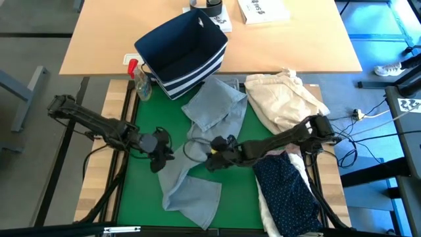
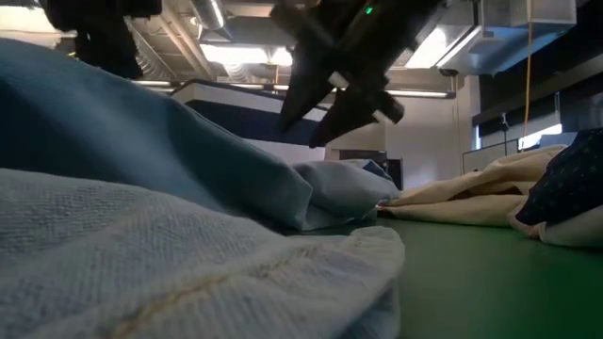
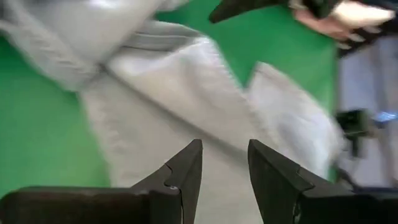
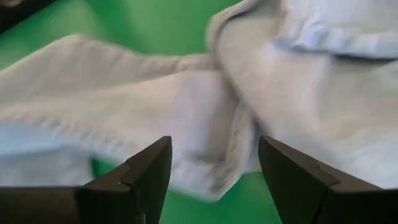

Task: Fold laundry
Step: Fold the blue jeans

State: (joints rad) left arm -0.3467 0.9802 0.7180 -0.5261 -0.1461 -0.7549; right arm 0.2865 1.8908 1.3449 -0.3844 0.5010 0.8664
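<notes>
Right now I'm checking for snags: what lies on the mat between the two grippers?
In the high view, a band of the light grey jeans crosses the green mat between the left gripper and the right gripper. Nothing else shows there.

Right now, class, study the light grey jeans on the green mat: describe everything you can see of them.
The light grey jeans look like soft, woven denim with stitched seams. They lie crumpled and unfolded across the middle of the green mat, one part bunched near the striped bin, another spread flat toward the front edge. The left gripper and right gripper hang just above them, jaws open, holding nothing. The beige cloth lies beside them.
</notes>
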